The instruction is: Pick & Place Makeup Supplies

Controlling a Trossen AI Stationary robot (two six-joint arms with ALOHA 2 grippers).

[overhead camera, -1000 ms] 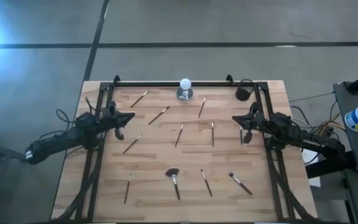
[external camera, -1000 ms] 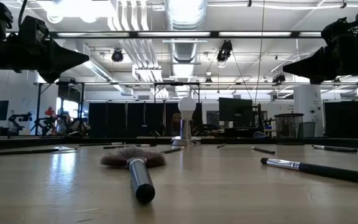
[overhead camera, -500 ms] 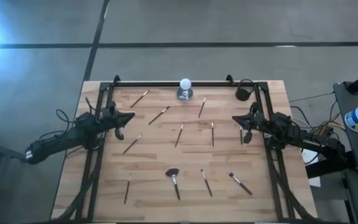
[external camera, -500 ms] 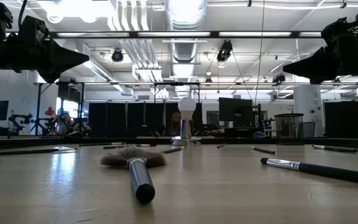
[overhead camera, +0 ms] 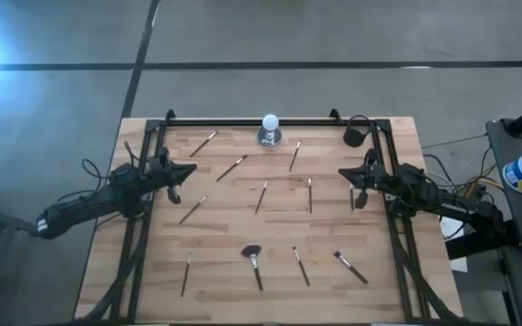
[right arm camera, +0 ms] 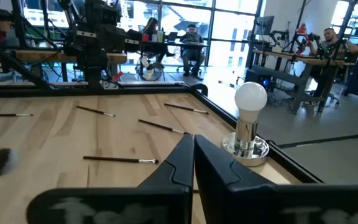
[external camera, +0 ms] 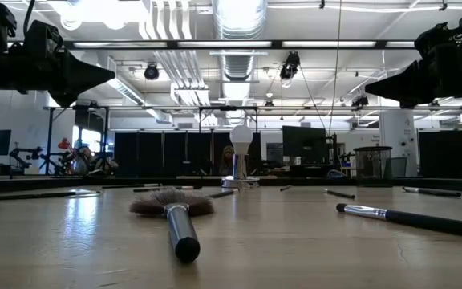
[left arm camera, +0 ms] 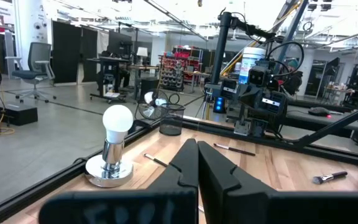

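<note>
Both arms are waiting at the sides of the wooden bench, and nothing is picked up yet. The left hand is hanging over the left side with its two fingers pressed together and nothing between them. The right hand is hanging over the right side, and its fingers are also pressed together on nothing.

I think a few things could go wrong from here. The makeup supplies are very thin and are lying flat on the wood, so the fingers could slide over one and miss it. A round handle could also roll away if a finger is pushing it from one side. Some sticks are lying near the white ball on a silver base, so a hand reaching there could be bumping the ball. The hands also need to open first, or they will only be poking at the sticks.

The supplies are spread all over the bench, well apart from each other. They are slim sticks with brown or dark handles. The fan brush is lying near the front middle, with soft spread-out bristles and a shiny dark handle. A dark brush with a silver neck is lying to its right. A thin brown stick is lying in the middle, between the two hands. A small black cup is sitting in the far right corner.
</note>
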